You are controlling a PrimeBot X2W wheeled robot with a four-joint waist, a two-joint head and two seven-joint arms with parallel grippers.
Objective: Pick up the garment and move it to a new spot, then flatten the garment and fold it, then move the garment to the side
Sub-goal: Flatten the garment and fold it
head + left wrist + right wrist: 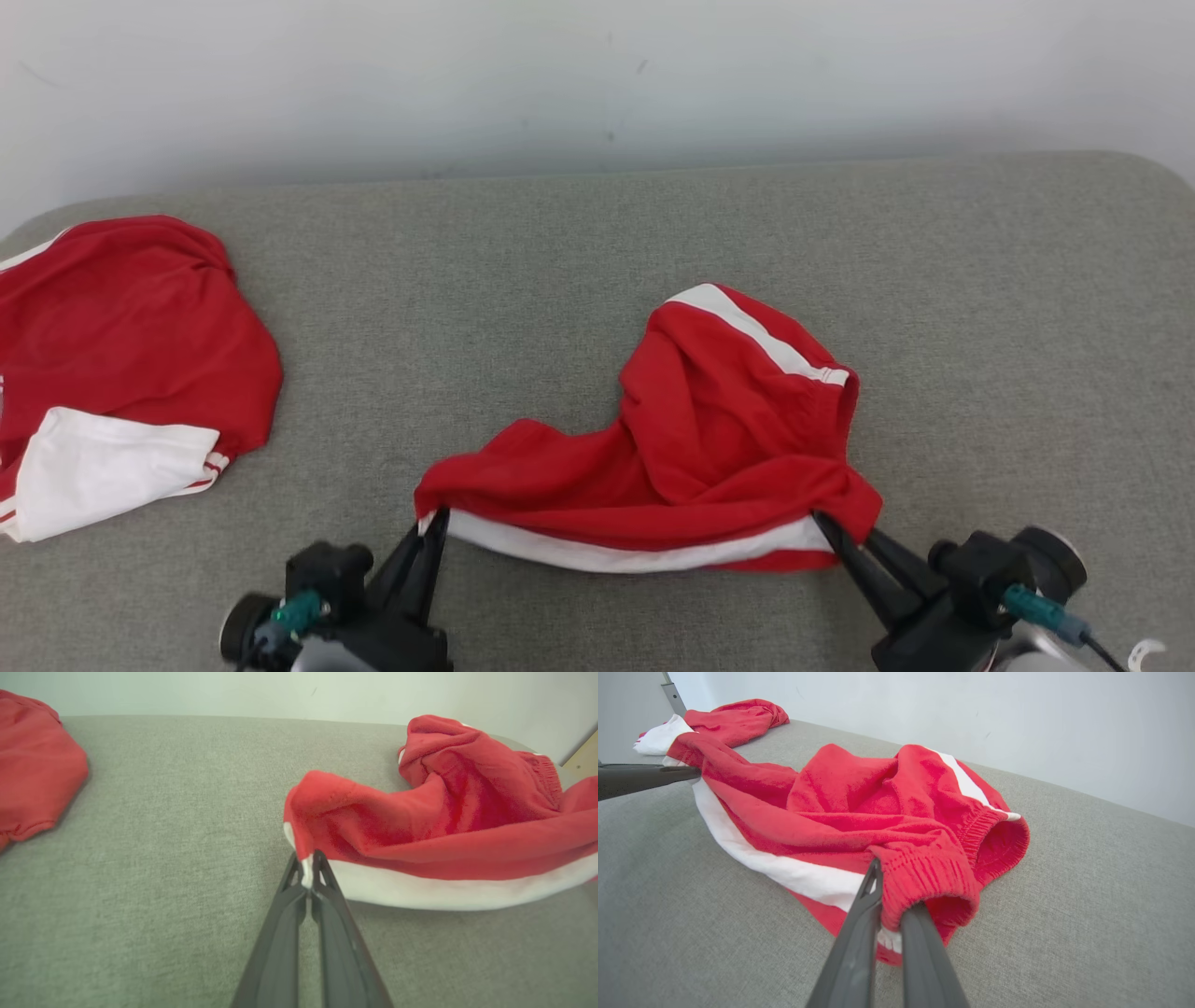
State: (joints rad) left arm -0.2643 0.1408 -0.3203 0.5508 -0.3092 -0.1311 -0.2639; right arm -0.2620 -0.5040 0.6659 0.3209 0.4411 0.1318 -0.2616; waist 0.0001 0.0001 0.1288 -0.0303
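A red garment with white side stripes [709, 439] lies crumpled on the grey padded table [579, 280], its near edge stretched between my two grippers. My left gripper [431, 519] is shut on the garment's left corner [307, 865], pinching the white stripe. At the other end my right gripper [826, 523] is shut on the elastic ankle cuff [924, 877], one finger [915, 924] tucked under the fabric. The far part of the garment [924, 784] bunches up behind. In the right wrist view the left arm's fingers [649, 777] hold the far corner.
A second red and white garment [121, 364] lies heaped at the table's left edge, apart from the held one [32, 774]. A pale wall [597, 75] runs behind the table. The table's rounded right corner [1158, 177] is at the far side.
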